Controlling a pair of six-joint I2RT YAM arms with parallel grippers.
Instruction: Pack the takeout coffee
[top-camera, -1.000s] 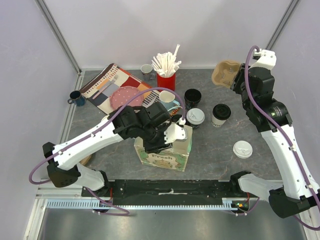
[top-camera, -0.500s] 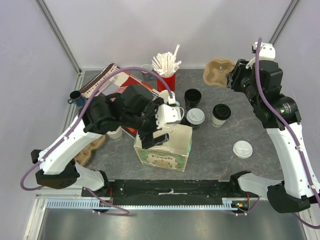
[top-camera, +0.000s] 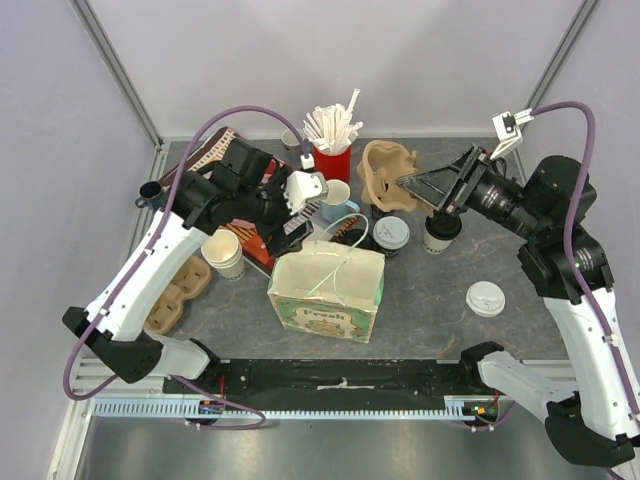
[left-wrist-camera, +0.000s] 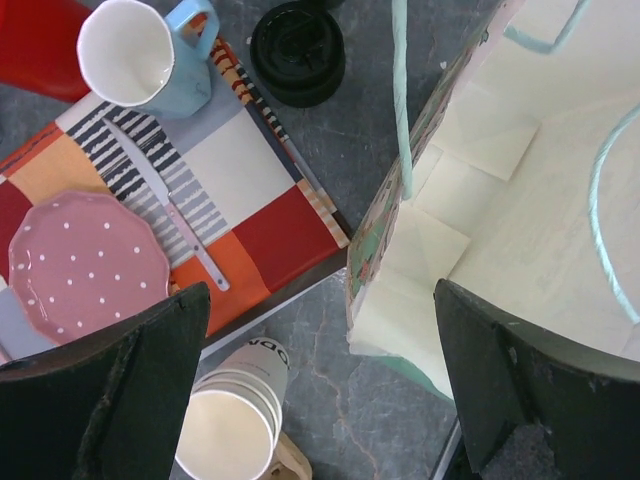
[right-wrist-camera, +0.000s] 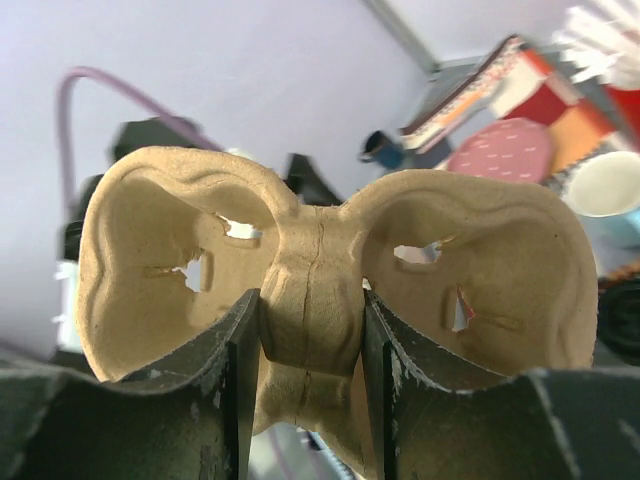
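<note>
Two takeout coffee cups stand behind the paper bag (top-camera: 326, 291): one with a white lid (top-camera: 391, 233), and one with a black lid (top-camera: 441, 231) partly under my right arm. My right gripper (top-camera: 408, 183) (right-wrist-camera: 310, 315) is shut on the middle ridge of a brown pulp cup carrier (top-camera: 381, 172) (right-wrist-camera: 320, 225), held in the air behind the cups. My left gripper (top-camera: 285, 225) (left-wrist-camera: 320, 300) is open and holds nothing, above the placemat's edge, left of the bag's open mouth (left-wrist-camera: 520, 200).
A light-blue mug (top-camera: 337, 200) (left-wrist-camera: 140, 55), a red cup of straws (top-camera: 333, 150) and a black round object (top-camera: 350, 229) (left-wrist-camera: 297, 50) stand near the bag. Stacked paper cups (top-camera: 224, 252) (left-wrist-camera: 235, 425), a second carrier (top-camera: 175, 295), a placemat with pink plate (left-wrist-camera: 85, 265), and a loose white lid (top-camera: 486, 298).
My left gripper opened and pulled back up and left, away from the bag's top. My right arm swung the carrier leftward from the back right corner to behind the cups.
</note>
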